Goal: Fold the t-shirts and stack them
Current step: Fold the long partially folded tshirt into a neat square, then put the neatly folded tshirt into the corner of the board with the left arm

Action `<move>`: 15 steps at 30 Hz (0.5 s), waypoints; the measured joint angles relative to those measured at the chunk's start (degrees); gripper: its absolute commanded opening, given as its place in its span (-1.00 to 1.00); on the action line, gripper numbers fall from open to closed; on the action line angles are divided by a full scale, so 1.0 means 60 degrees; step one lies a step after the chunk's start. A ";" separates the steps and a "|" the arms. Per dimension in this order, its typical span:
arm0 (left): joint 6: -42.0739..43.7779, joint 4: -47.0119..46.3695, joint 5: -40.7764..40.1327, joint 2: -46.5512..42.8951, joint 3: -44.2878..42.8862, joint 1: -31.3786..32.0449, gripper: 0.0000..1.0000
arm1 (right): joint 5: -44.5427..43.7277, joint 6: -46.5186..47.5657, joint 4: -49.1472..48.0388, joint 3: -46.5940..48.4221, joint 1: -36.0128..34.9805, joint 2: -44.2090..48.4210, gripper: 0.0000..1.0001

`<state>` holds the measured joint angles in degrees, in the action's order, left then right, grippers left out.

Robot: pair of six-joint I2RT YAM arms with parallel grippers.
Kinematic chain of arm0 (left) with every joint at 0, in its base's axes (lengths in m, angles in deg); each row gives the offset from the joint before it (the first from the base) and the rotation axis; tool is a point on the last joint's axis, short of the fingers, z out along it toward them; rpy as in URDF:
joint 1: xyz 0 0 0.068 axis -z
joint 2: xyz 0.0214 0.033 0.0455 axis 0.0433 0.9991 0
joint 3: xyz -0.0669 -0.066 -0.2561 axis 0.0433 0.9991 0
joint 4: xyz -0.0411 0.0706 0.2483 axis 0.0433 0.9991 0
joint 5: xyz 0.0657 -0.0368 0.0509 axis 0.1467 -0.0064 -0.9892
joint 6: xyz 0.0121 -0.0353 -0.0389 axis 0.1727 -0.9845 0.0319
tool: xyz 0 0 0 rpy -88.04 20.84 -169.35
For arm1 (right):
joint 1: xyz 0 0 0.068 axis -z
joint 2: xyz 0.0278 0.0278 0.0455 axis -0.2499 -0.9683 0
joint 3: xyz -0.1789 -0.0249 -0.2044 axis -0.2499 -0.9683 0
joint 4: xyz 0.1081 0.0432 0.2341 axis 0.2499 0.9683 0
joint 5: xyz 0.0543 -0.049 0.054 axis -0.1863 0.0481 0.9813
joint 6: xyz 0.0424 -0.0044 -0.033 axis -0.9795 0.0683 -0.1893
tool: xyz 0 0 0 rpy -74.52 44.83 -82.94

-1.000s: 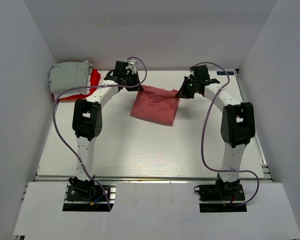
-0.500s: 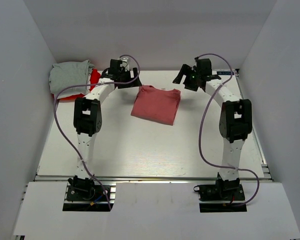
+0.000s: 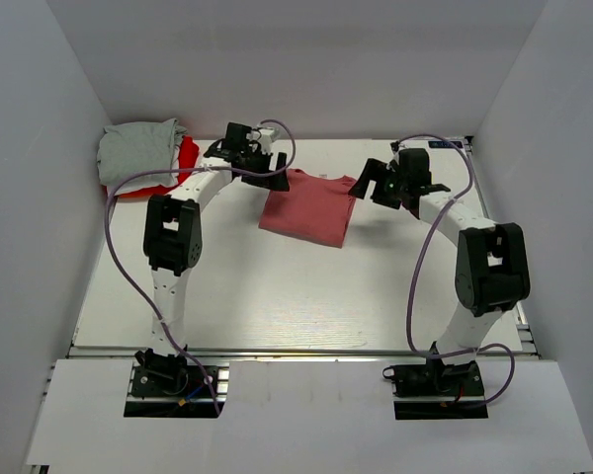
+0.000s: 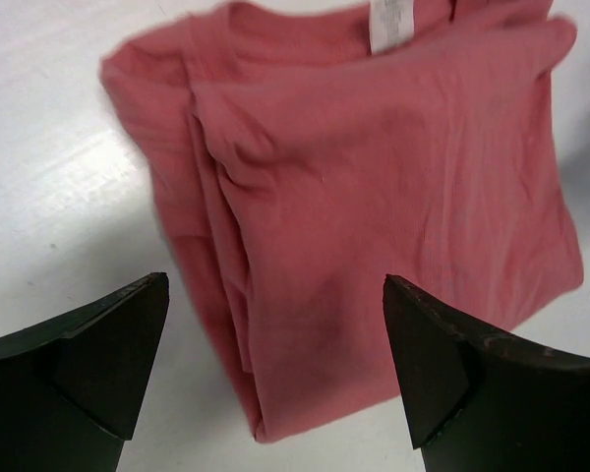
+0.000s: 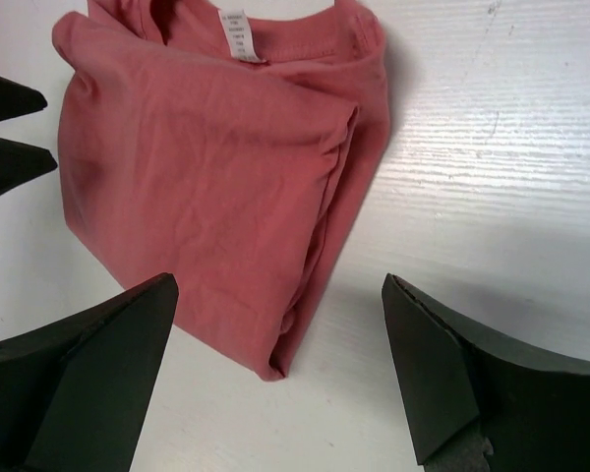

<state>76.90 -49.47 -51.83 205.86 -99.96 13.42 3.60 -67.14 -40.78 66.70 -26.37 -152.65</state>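
I see the folded salmon-pink t-shirt flat on the table, far middle, its edges free on all sides | left gripper fingers wide apart, holding nothing, over its far left corner | right gripper the same, at far right corner | grey t-shirt covers the red t-shirt in far left corner; only a red strip shows.

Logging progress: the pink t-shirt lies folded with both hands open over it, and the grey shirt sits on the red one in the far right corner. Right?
No: the top external view shows the grey shirt on the red shirt in the far left corner. The folded pink t-shirt, left hand and right hand are as stated.
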 measured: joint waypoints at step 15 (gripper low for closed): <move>0.1035 0.1129 -0.0346 0.1268 -0.0794 0.0357 0.97 | -0.0291 0.0506 0.0313 -0.0710 0.0000 0.1137 0.81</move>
<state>83.11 -42.70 -53.91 213.47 -104.72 15.56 1.85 -64.11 -38.90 62.44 -26.37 -145.83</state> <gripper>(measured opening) 0.987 0.902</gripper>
